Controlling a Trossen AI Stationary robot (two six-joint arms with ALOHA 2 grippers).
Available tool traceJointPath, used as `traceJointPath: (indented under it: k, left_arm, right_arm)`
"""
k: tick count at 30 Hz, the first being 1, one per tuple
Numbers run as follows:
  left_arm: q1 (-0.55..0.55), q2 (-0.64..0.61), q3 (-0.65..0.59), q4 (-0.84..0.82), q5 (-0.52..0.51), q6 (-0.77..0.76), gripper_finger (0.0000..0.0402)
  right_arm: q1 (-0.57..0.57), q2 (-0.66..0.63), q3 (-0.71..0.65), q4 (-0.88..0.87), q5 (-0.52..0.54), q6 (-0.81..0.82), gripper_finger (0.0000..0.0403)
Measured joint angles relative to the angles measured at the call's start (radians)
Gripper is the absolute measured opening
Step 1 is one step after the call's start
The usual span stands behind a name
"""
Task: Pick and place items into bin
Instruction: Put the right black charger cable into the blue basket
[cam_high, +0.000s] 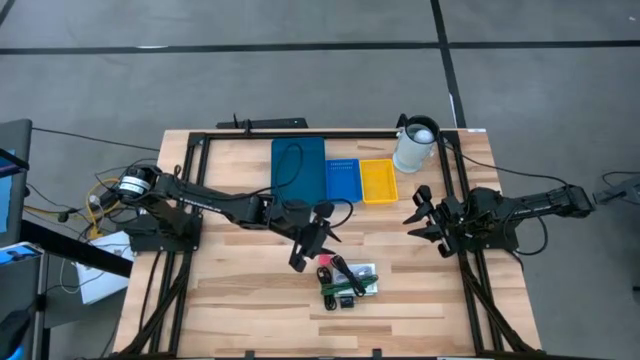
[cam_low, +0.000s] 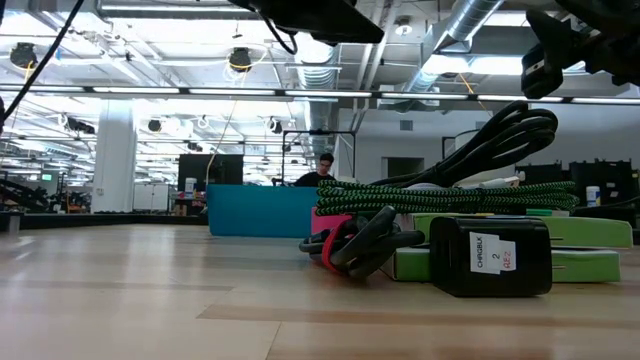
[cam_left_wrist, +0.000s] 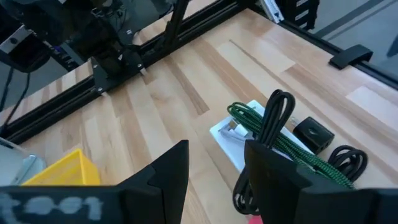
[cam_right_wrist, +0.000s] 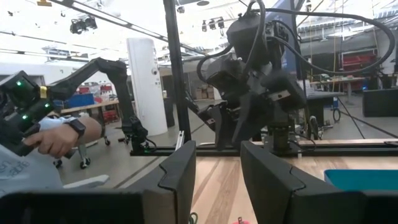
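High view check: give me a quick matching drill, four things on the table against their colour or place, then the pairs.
Things:
1. Left claw
2. Right claw
3. Small bin
4. Jug

Descriptions:
A. white, at the table's far edge
B. yellow, beside the blue trays
C. empty, above the cable pile
D. empty, near the right rail, away from the pile

Pairs: 1-C, 2-D, 3-B, 4-A

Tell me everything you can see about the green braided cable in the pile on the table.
The green braided cable is a thin cord with a woven green-and-dark sheath, coiled into a long flat bundle. It lies on a white card near the table's front middle, with a looped black cable across it and a small black adapter block beside it. No gripper touches it.
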Motion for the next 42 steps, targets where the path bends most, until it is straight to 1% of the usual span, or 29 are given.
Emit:
traceJointPath:
  k: [1, 3, 5, 7, 10, 12, 14, 16, 17, 20, 26, 31, 42]
  left_arm:
    - [0.000, 0.015, 0.004, 0.013, 0.006, -0.005, 0.0146]
    - [-0.002, 0.039, 0.010, -0.029, 0.009, -0.011, 0.0146]
    - [-0.004, 0.090, 0.042, -0.030, 0.020, -0.009, 0.0146]
    - [-0.004, 0.123, 0.066, -0.079, 0.057, -0.008, 0.0146]
    - [-0.005, 0.173, 0.124, -0.104, 0.101, -0.002, 0.0146]
    - [-0.005, 0.183, 0.152, -0.155, 0.108, 0.017, 0.0146]
    - [-0.006, 0.204, 0.185, -0.150, 0.104, 0.041, 0.0146]
    - [-0.007, 0.221, 0.206, -0.200, 0.110, 0.054, 0.0146]
    - [-0.009, 0.238, 0.224, -0.190, 0.115, 0.061, 0.0146]
    - [-0.014, 0.271, 0.255, -0.234, 0.134, 0.078, 0.0146]
    - [-0.019, 0.300, 0.262, -0.235, 0.157, 0.108, 0.0146]
    - [-0.019, 0.303, 0.262, -0.258, 0.164, 0.111, 0.0146]
    - [-0.019, 0.303, 0.262, -0.248, 0.173, 0.114, 0.0146]
  right_arm:
    - [0.000, 0.000, 0.000, 0.000, 0.000, 0.000, 0.0121]
    - [0.000, 0.000, 0.000, 0.000, 0.000, 0.000, 0.0121]
    - [0.000, -0.001, 0.000, -0.009, 0.000, 0.000, 0.0121]
    - [0.000, -0.002, 0.000, -0.021, 0.000, 0.000, 0.0121]
    - [0.000, -0.001, 0.000, -0.046, 0.000, 0.000, 0.0121]
    - [0.000, 0.002, 0.001, -0.055, 0.000, 0.000, 0.0121]
    - [0.000, 0.002, 0.000, -0.076, 0.000, 0.000, 0.0121]
    - [0.000, 0.006, 0.000, -0.086, 0.000, 0.000, 0.0121]
    - [0.000, 0.007, 0.001, -0.095, 0.000, 0.000, 0.0121]
    - [0.000, 0.013, 0.000, -0.112, 0.000, 0.000, 0.0121]
    - [0.000, 0.022, 0.000, -0.159, -0.001, 0.000, 0.0121]
    - [0.000, 0.027, 0.000, -0.181, 0.000, 0.000, 0.0121]
    - [0.000, 0.027, 0.000, -0.209, 0.000, 0.000, 0.0121]
